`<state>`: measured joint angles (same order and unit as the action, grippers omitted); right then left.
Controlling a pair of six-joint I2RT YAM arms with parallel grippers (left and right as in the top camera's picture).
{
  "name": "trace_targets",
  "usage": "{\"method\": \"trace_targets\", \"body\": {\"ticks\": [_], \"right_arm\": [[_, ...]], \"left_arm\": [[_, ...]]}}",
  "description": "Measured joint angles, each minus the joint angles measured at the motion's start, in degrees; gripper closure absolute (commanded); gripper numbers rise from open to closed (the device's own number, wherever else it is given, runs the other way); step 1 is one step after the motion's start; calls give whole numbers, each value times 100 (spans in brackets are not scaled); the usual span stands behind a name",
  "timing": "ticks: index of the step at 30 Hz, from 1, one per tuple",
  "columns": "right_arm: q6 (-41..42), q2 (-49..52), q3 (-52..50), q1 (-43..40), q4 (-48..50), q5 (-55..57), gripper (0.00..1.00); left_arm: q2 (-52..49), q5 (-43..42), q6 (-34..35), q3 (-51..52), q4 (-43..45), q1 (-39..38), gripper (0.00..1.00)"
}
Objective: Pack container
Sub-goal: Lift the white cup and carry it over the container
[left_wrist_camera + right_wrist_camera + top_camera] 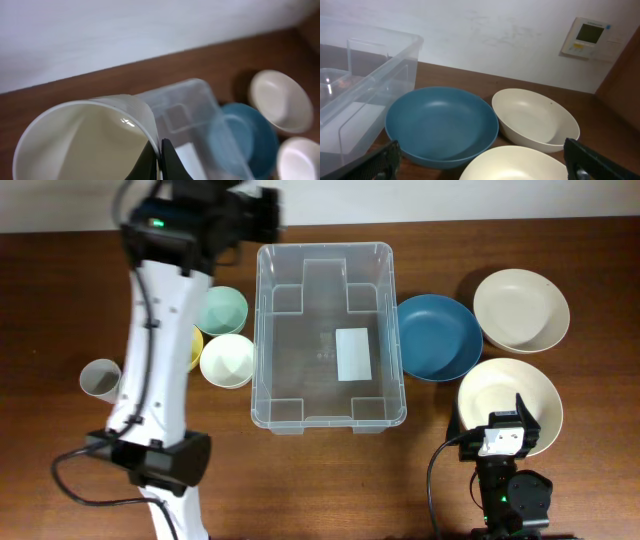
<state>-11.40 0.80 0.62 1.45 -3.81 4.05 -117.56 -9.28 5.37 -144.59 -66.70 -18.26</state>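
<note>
The clear plastic container (325, 248) stands in the middle of the table with a white label on its base; nothing lies in it. It also shows in the left wrist view (200, 100) and the right wrist view (380, 65). My left gripper (262, 215) is at the container's far left corner. In the left wrist view its fingers (160, 160) are shut on the rim of a white cup (75, 145). My right gripper (510, 415) is open and empty over a cream bowl (500, 395), with its fingers wide apart (487, 165).
A blue bowl (438, 337) touches the container's right side, with a second cream bowl (520, 310) beyond it. Left of the container are a teal bowl (222, 310), a white bowl (227, 361), a yellow bowl (197, 345) and a white cup (100, 379).
</note>
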Motion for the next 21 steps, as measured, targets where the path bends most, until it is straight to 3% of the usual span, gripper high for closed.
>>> {"method": "trace_targets", "body": {"ticks": [9, 21], "right_arm": [[0, 0, 0, 0, 0, 0, 1], [0, 0, 0, 0, 0, 0, 1]], "left_arm": [[-109, 181, -66, 11, 2, -1023, 99], [-1679, 376, -374, 50, 313, -1287, 99]]}}
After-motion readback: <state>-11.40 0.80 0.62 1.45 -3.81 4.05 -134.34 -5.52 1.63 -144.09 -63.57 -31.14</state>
